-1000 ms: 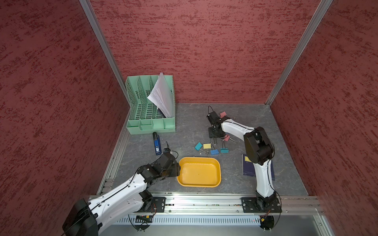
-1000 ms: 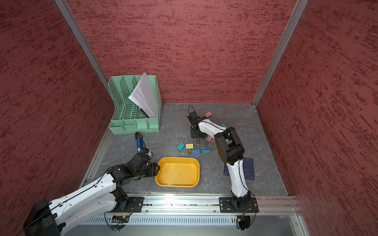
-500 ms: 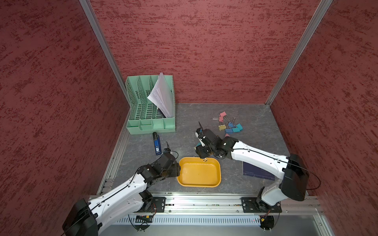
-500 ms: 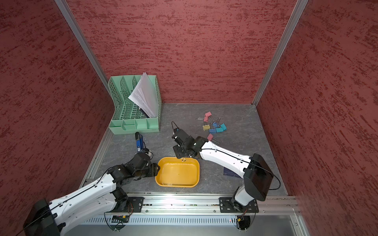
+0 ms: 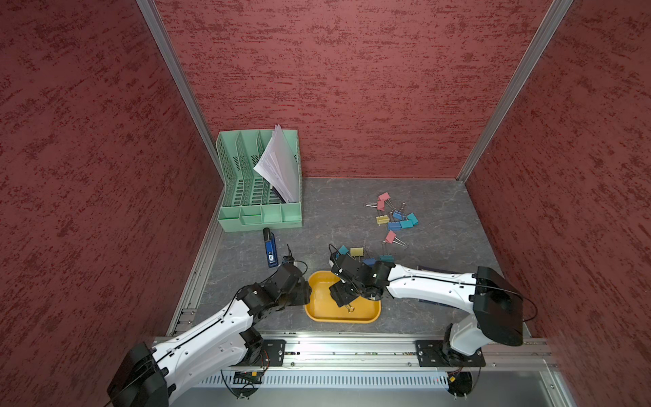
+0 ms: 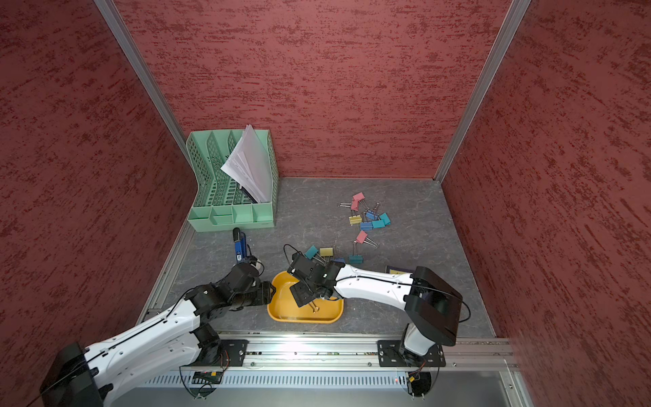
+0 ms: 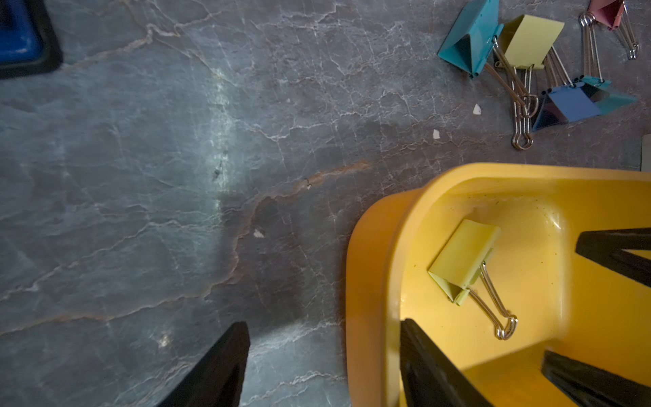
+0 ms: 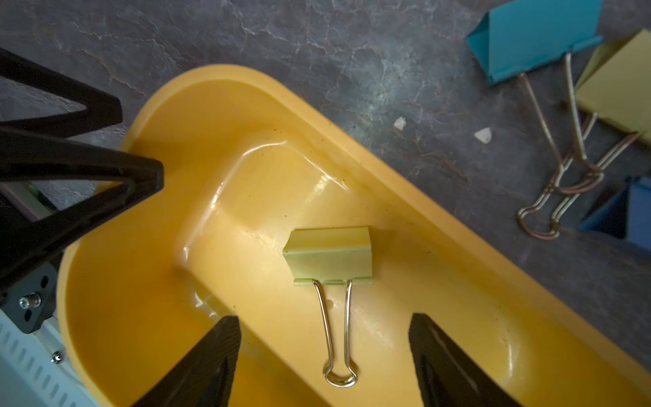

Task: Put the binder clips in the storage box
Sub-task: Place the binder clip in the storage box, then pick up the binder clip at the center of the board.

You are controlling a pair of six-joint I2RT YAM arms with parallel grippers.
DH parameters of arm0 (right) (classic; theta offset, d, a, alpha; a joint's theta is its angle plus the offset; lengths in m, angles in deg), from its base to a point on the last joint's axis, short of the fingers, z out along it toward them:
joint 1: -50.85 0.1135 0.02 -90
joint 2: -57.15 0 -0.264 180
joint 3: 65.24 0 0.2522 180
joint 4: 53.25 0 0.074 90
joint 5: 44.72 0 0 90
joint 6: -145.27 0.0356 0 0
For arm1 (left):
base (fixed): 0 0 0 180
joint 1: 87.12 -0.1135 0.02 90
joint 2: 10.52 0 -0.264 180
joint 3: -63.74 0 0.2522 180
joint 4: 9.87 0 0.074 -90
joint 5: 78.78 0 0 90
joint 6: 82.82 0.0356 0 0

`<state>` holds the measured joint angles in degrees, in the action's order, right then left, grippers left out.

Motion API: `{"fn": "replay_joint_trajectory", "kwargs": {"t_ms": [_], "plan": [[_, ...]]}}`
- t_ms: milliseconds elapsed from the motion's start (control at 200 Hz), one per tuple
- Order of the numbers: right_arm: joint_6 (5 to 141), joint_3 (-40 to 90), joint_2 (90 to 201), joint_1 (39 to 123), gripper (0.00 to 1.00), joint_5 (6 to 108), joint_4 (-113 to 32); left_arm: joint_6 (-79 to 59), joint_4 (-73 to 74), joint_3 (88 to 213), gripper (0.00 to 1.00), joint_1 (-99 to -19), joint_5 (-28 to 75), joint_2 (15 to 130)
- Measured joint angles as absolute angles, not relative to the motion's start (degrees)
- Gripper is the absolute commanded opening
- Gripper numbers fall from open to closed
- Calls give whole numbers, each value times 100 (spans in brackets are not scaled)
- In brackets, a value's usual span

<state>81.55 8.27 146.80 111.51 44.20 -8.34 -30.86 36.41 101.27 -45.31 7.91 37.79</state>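
Binder clips (image 5: pixel 406 224) lie loose behind the storage box (image 8: pixel 422 218) by the desk's (image 5: pixel 334 211) front edge, one inside under the empty, wide-open right end effector (image 8: pixel 324 319), which should rise clear of the half-open left end effector (image 7: pixel 324 322) astride its rim.

A: Any lettering legible?
B: None; the blue stapler (image 5: pixel 270 246), at nine o'clock on the table (image 5: pixel 331 208), bears a white label (image 5: pixel 271 258), its print too small to read.
A: The papers (image 5: pixel 280 165)?
B: At eleven o'clock, in the green file organizer (image 5: pixel 243 211); printed lines, all illegible.
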Motion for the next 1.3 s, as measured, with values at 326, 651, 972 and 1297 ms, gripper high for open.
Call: {"fn": "replay_joint_trajectory", "kwargs": {"t_ms": [326,651,972,1297], "plan": [[7714,2260,14682,9096,85,4352,-230,-3086,3641,10127,70,-4525,787,3779],[7799,2870,16494,9033,85,4245,211,-3088,3641,10127,70,-4499,769,3777],[7932,2850,16653,9033,84,4081,183,-3086,3641,10127,70,-4499,769,3777],[8000,2850,17090,8981,81,3989,73,-3088,3641,10127,70,-4499,772,3777]]}}
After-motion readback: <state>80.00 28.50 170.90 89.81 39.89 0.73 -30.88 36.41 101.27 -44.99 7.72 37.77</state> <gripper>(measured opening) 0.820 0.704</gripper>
